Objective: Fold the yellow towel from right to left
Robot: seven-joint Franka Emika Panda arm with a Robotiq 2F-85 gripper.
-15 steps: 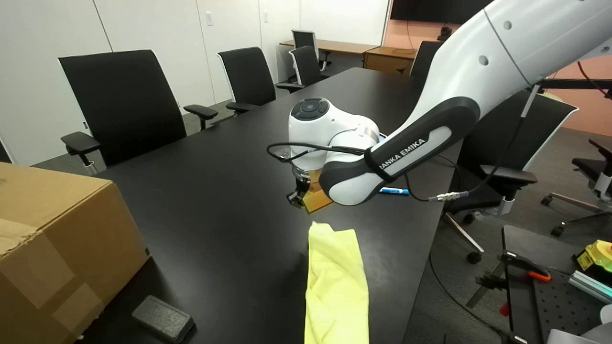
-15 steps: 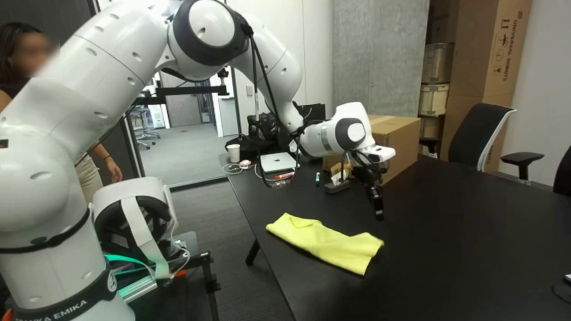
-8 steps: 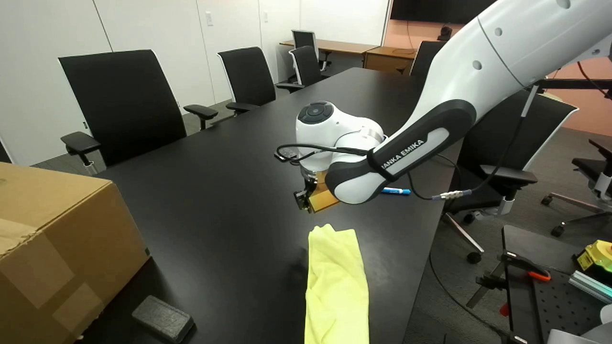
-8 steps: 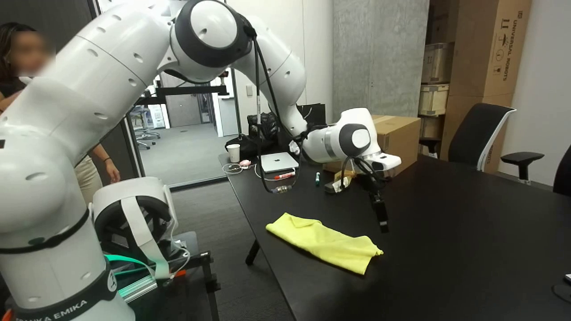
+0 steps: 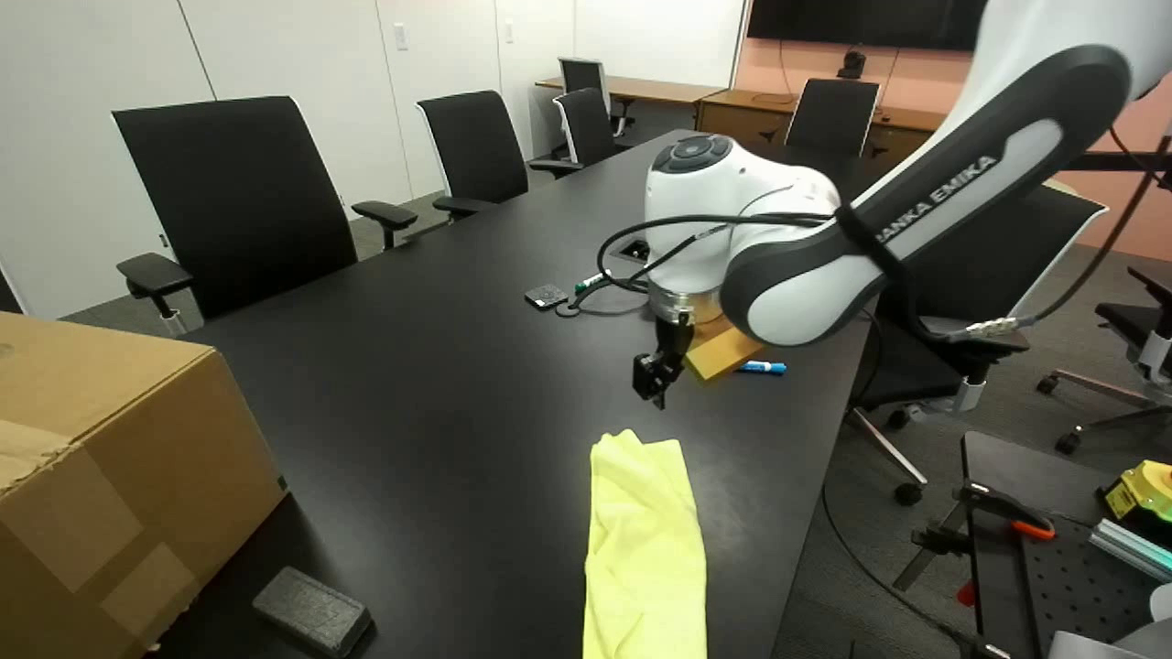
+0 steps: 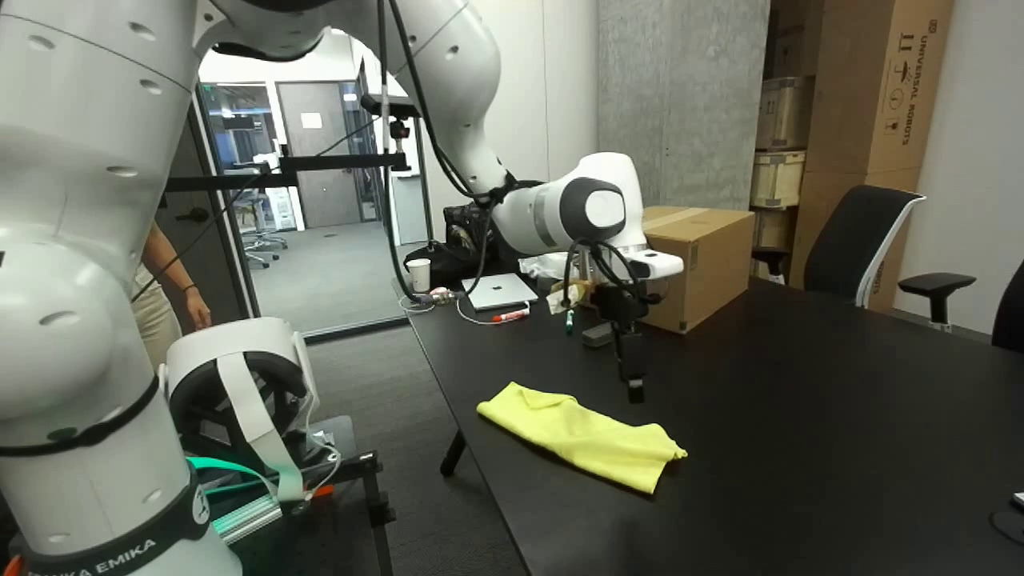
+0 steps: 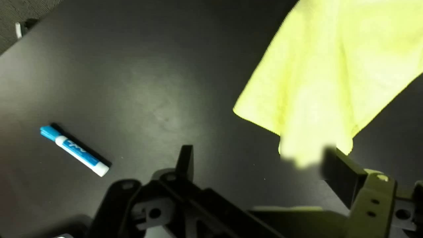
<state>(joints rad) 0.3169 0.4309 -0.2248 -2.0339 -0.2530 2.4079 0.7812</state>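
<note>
The yellow towel (image 5: 645, 540) lies on the dark table as a long, narrow, wrinkled strip, with a bunched corner at its far end. In an exterior view that towel (image 6: 580, 436) runs slantwise, a small flap showing near its left end. My gripper (image 5: 652, 400) hangs just beyond the towel's far end, pointing down, apart from the cloth. In the wrist view the gripper (image 7: 259, 155) stands wide open with nothing held; its right finger (image 7: 347, 178) overlaps the bright towel end (image 7: 317, 82) only in the line of sight.
A cardboard box (image 5: 137, 485) and a dark eraser (image 5: 313, 609) stand on the table to one side of the towel. The blue marker (image 7: 77, 152) lies near the gripper. A laptop (image 6: 500, 290) and a red marker (image 6: 510, 315) sit near the table edge. Chairs line the table.
My gripper has moved away from the towel's far end, rightward in one picture and leftward in the opposite one, with the wrist higher. The towel's raised corner has sunk down.
</note>
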